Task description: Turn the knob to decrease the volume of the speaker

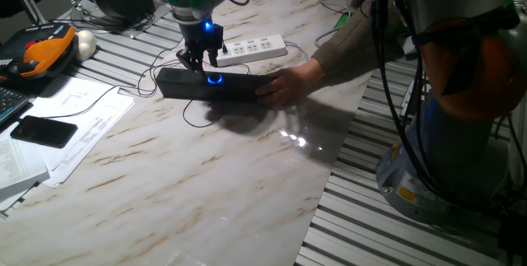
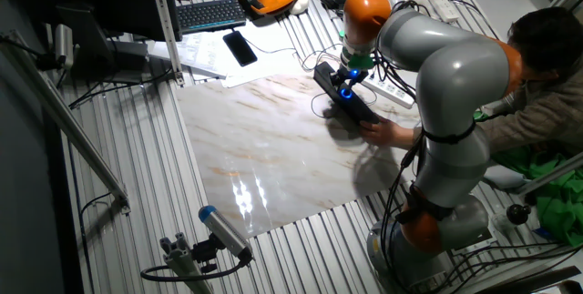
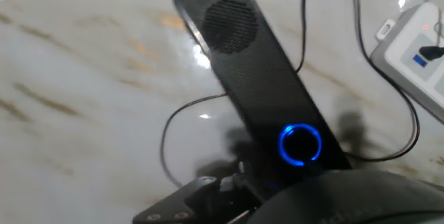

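Note:
The speaker is a long black bar held up above the marble table, also seen in the other fixed view and the hand view. The knob glows blue at mid-length; it also shows in the other fixed view and uncovered in the hand view. My gripper hangs just above and behind the knob, fingers apart, holding nothing; it also shows in the other fixed view. A person's hand holds the speaker's right end.
A white power strip lies just behind the speaker, with thin black cables around it. Papers, a black phone and an orange pendant lie to the left. The person's arm reaches in from the right.

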Robot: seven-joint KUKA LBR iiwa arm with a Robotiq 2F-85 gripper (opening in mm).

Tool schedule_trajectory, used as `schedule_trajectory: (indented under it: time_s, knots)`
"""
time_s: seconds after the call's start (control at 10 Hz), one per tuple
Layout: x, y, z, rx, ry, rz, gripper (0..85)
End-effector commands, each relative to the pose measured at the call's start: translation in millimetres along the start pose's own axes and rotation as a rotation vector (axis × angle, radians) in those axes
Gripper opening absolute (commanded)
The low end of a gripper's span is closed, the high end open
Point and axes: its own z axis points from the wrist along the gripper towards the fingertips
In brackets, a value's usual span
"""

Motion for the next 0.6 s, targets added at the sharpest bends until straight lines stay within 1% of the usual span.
schedule_trajectory:
  time_s: [0.0,0.1,0.2,0.4,0.5]
  knots:
    - [4.5,6.9,-14.7,-0.013,0.027,0.001,17.0]
    - [11.6,19.2,-25.6,-0.009,0.05,0.013,0.0]
    - [19.1,30.5,-34.0,0.001,0.051,0.033,0.0]
    - [34.8,47.6,-44.1,0.013,0.022,0.045,0.0]
    - [46.4,56.9,-47.3,0.015,0.003,0.05,0.0]
